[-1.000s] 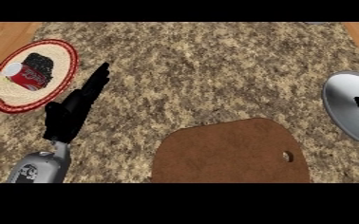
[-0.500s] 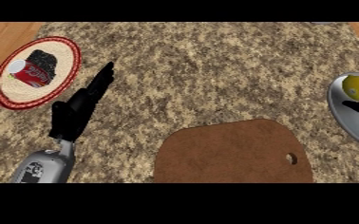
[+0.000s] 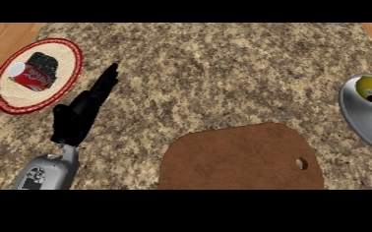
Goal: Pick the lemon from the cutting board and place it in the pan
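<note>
- Speckled brown granite worktop (image 3: 218, 69) fills the view, with the brown wooden cutting board (image 3: 243, 157) sitting bare.
- Yellow lemon (image 3: 365, 86) is right of the board, already inside the grey metal pan (image 3: 354, 115). Both are cut off by the frame edge.
- Left robot hand (image 3: 83, 110) is left of the board, fingers straight, holding nothing. The right robot hand is barely visible at the right frame edge.
- Risk imo: the lemon looks close to the rim, so a nudge might roll it out.
- The red-rimmed round plate (image 3: 67, 54) with a red soda can (image 3: 29, 73), far left of the board, could get clipped by a left-arm swing.
</note>
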